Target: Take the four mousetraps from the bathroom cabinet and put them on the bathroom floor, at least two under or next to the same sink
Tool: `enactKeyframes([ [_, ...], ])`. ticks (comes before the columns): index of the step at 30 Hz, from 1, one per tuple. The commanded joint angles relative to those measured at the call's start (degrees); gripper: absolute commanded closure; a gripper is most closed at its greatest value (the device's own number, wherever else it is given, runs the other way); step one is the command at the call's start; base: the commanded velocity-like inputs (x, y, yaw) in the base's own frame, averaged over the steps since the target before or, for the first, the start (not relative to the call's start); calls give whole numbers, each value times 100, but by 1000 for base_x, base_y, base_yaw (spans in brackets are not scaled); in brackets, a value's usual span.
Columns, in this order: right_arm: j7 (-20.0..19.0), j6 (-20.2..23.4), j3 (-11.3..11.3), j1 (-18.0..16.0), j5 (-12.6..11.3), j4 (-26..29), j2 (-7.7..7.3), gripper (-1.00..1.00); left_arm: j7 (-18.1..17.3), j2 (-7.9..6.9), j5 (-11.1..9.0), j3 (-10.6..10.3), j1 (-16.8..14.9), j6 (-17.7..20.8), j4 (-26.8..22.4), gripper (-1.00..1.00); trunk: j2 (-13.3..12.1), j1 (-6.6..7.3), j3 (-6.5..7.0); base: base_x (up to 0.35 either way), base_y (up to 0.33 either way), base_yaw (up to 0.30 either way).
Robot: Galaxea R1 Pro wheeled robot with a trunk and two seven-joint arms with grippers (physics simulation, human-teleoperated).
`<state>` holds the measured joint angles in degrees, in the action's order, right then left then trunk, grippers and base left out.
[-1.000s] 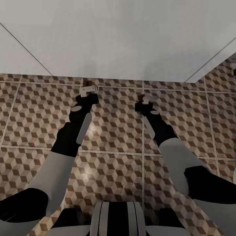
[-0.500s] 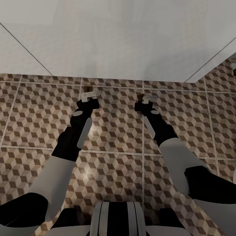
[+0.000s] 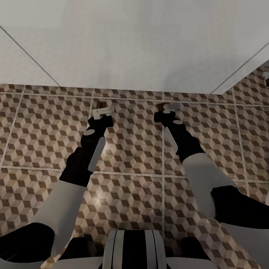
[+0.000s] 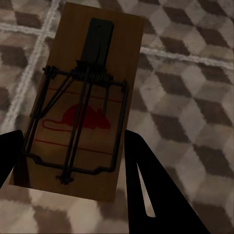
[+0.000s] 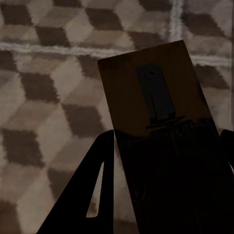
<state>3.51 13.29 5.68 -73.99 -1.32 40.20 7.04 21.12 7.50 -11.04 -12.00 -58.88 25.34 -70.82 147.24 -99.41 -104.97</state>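
1. Both arms reach forward and down toward the bathroom floor (image 3: 130, 142), whose large tiles carry a brown-and-beige cube pattern crossed by pale grout lines. A white cabinet (image 3: 134, 41) rises just beyond the end effectors.

2. The left end effector (image 3: 102, 110) is closed on a mousetrap (image 4: 83, 102). In the left wrist view its two dark fingers (image 4: 146, 180) sit against the long edges of the board, one on each side.

3. That trap is a flat tan wooden rectangle. A dark metal plate lies at its far end, a coiled spring runs across the middle, and a wire frame spreads over the near half. Beneath the wires a red mouse shape is printed between thin red lines.

4. From the head view only a small brown sliver of this trap pokes out past the left end effector, close to the foot of the cabinet and over a grout line.

5. The right end effector (image 3: 169, 109) grips a second mousetrap (image 5: 151, 92), again with a dark finger (image 5: 92, 195) pressed to each long side. This board sits in shadow, so it looks deep brown; a dark plate and the spring bar can be made out, but the near half is too dark to read.

6. Both traps hang low over the tiles. I cannot tell whether either one touches the floor.

7. The two end effectors are side by side, apart from each other.
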Motion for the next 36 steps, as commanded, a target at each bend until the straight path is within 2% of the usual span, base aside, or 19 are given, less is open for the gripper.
enactKeyframes([
  [1, 25, 57, 21, -32, -27, 11, -2, 100, 58, -3, -39, -13, 4, 24, -8, 100, 1, 1, -3, 0, 0, 0],
  [9, 35, 325, 21, -102, -11, -56, -1, 100, 65, -3, -39, -13, 16, 24, -46, 100, 1, 1, -3, 0, 0, 0],
  [16, 29, 350, 21, -106, -1, -307, -1, 100, 73, -3, -39, -36, 55, 33, -466, 100, 1, 1, -3, 0, 0, 0],
  [20, 27, 329, 21, -107, 0, -534, -1, 100, 76, -3, -39, -219, 65, 52, -734, 100, 1, 1, -3, 0, 0, 0],
  [26, 24, 302, 11, -107, -8, -625, -1, 100, 76, -3, -39, -264, 129, 58, -781, 100, 1, 1, -3, 0, 0, 0],
  [32, 1, -71, 3, -107, -15, -919, -8, 100, 76, -3, -39, -268, 146, 57, -792, 100, 1, 1, -3, 0, 0, 0],
  [36, -14, -168, 3, -107, -17, -963, -9, 100, 76, -3, -39, -268, 148, 58, -793, 100, 1, 1, -3, 0, 0, 0],
])
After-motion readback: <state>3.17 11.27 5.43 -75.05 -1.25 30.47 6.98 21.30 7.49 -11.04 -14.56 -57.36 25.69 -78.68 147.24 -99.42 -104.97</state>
